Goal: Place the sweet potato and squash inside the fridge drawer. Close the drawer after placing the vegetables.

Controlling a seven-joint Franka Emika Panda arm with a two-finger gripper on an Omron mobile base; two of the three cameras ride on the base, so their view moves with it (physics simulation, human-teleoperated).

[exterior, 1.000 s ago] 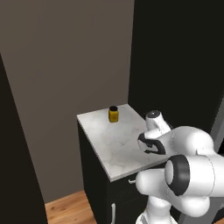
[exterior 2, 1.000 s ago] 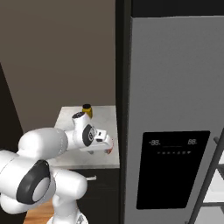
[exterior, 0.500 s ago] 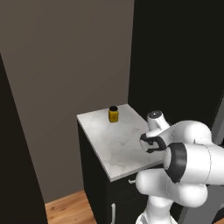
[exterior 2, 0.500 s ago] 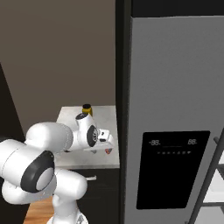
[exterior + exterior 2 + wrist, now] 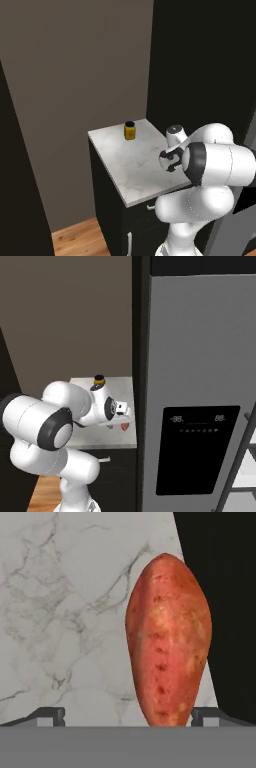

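A reddish-orange sweet potato (image 5: 167, 642) lies on the marble counter (image 5: 65, 612), close to its edge beside the dark fridge side. My gripper (image 5: 129, 714) hangs just above it, open, with one fingertip (image 5: 50, 714) on each side of the potato's near end. Neither fingertip touches it. From the right base view, the gripper (image 5: 124, 417) points down at the sweet potato (image 5: 124, 427), which peeks out beneath the hand. The squash and the fridge drawer are out of view.
A small yellow jar with a dark lid (image 5: 129, 131) stands at the back of the counter (image 5: 125, 165). The tall grey fridge (image 5: 200, 381) rises right beside the counter, its door with the black panel shut. A dark wall panel stands to the left.
The arm's upper links have swung and folded closer in. The hand has stayed over the counter's right edge with its jaws wide.
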